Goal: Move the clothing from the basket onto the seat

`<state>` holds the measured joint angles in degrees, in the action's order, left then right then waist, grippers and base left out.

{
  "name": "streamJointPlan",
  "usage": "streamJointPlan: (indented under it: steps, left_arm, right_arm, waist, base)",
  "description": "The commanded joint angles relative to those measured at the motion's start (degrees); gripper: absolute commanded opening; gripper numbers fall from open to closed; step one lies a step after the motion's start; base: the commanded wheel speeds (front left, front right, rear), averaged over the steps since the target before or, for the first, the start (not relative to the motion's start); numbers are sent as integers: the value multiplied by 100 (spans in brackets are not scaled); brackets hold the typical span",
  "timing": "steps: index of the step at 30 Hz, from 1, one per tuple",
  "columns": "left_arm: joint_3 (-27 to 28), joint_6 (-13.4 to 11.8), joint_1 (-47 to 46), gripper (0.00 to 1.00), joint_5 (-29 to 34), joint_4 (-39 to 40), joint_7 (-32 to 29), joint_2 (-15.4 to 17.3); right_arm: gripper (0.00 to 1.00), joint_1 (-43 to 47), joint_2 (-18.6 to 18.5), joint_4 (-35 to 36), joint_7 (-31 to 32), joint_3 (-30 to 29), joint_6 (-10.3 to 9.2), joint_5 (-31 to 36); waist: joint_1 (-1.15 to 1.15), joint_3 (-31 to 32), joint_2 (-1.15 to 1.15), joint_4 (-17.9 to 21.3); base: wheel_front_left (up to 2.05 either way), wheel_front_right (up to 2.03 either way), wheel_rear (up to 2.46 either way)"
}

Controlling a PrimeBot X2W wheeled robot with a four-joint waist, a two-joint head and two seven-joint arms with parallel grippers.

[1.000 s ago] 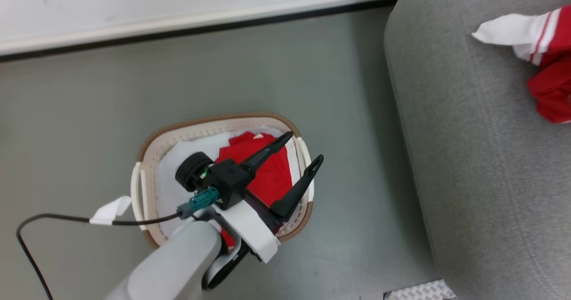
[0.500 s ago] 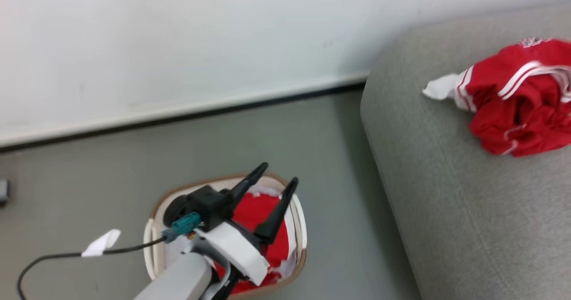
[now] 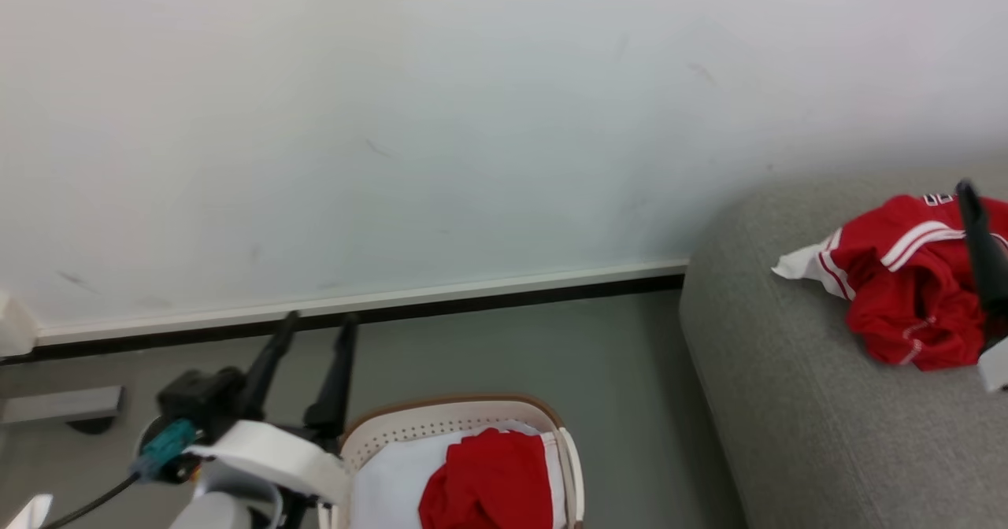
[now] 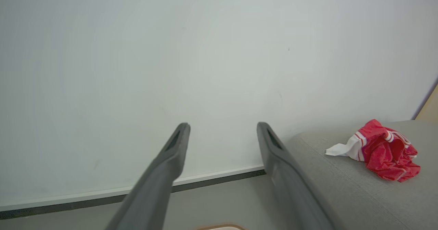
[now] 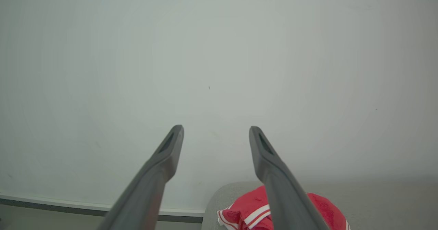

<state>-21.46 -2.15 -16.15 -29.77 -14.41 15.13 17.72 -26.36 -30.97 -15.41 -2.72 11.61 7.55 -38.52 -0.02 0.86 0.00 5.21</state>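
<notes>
The cream basket [image 3: 453, 419] with a brown rim stands on the floor at the bottom of the head view. Red clothing [image 3: 488, 482] lies inside it on a white liner [image 3: 386, 474]. My left gripper [image 3: 319, 320] is just left of the basket, open and empty, pointing at the wall [image 4: 223, 125]. More red clothing with white stripes [image 3: 898, 293] lies bunched on the grey seat [image 3: 787, 403]. One finger [image 3: 980, 246] of my right arm rises in front of that heap. My right gripper [image 5: 216, 128] is open and empty above it [image 5: 244, 209].
A white wall with a pale baseboard [image 3: 472, 289] runs behind the grey floor [image 3: 551, 348]. A grey block [image 3: 59, 403] sits at the wall's foot on the left. A dark cable [image 3: 87, 505] trails from my left wrist.
The head camera has tilted up towards the wall. My left gripper, which hung over the clothing in the basket, now stands left of it, still open. A right finger has come into view.
</notes>
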Motion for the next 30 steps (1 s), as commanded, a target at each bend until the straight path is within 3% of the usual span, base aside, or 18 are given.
streamJointPlan:
  steps: [1,7,15,23,30]
  left_arm:
    - [25,-15,100,100,40,4,2,41]
    - [728,-82,584,100,203,38,2,-86]
    - [1480,113,1148,100,793,121,3,-624]
    - [2152,477,1523,100,1429,309,3,-1063]
    - [2351,742,1498,100,1789,241,3,-1233]
  right_arm:
    - [100,118,3,37,-41,-42,-12,37]
    - [100,1295,836,514,-510,-464,-12,641]
    - [100,2413,1919,492,-1168,-782,-12,1055]
    - [100,2478,2148,417,-1247,-690,-12,1533]
    - [100,2382,2215,307,-1249,-624,-12,1641]
  waist:
    - [2,125,0,-139]
    - [2,161,0,-426]
    - [2,143,0,-643]
    - [2,118,0,-571]
    - [2,120,0,-540]
  base:
    - [0,0,0]
    - [0,0,0]
    - [0,0,0]
    - [0,0,0]
    - [0,0,0]
